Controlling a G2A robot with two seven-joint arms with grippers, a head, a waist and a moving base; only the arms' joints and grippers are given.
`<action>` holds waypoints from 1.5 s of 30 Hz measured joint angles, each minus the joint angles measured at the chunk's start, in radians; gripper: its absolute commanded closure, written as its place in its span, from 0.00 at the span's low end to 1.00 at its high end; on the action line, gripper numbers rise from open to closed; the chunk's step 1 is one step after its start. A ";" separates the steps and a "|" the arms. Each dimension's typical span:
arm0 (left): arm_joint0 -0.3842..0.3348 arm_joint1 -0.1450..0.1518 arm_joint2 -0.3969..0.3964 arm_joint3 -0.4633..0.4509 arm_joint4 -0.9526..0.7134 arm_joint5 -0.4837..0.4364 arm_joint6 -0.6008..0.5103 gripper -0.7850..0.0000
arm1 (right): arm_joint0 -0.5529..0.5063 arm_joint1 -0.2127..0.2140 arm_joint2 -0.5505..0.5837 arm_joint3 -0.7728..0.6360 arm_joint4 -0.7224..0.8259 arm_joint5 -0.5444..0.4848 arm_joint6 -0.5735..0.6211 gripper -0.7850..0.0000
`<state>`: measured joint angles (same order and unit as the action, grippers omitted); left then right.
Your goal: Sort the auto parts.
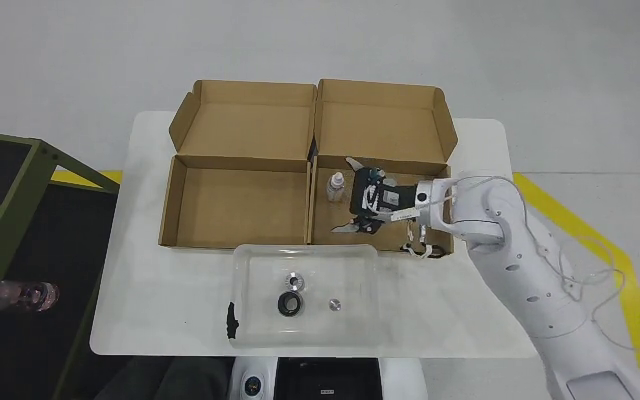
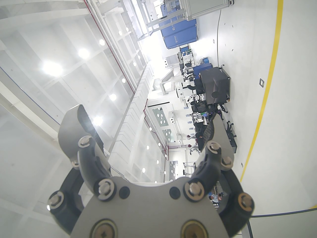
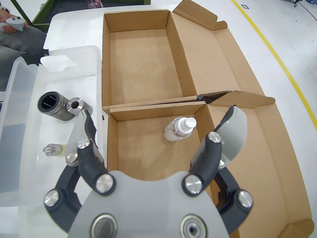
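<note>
My right gripper (image 3: 158,115) spread wide, gripping nothing, over the right cardboard box (image 3: 112,139), small bottle (image 3: 179,130) inside, left gripper (image 2: 146,115) wide too, metal parts (image 3: 53,105) in the clear bin (image 3: 97,58)

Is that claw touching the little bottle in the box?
Apart. In the right wrist view the right gripper has its jaws spread, bare cardboard showing between each and the bottle.

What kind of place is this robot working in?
Probably a factory hall or robot lab: a yellow floor line, blue machine cabinets, and rows of ceiling lights high overhead.
</note>
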<state>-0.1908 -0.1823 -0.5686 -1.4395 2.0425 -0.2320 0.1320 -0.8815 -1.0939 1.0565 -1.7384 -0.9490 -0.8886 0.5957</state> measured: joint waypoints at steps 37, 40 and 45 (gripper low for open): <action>0.000 0.000 0.000 0.000 0.000 0.000 0.000 0.00 | -0.329 0.059 -0.106 -0.342 -0.273 0.079 0.203 0.00; 0.000 0.000 0.000 0.000 0.000 0.000 0.000 0.00 | -0.339 0.060 -0.122 -0.349 -0.289 0.074 0.213 0.00; 0.000 0.000 0.000 0.000 0.000 0.000 0.000 0.00 | -0.355 0.064 -0.139 -0.357 -0.300 0.062 0.223 0.00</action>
<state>-0.1908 -0.1823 -0.5686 -1.4395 2.0425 -0.2320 0.1320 -1.2361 -1.0301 0.9179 -2.0958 -1.2486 -0.8263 0.8189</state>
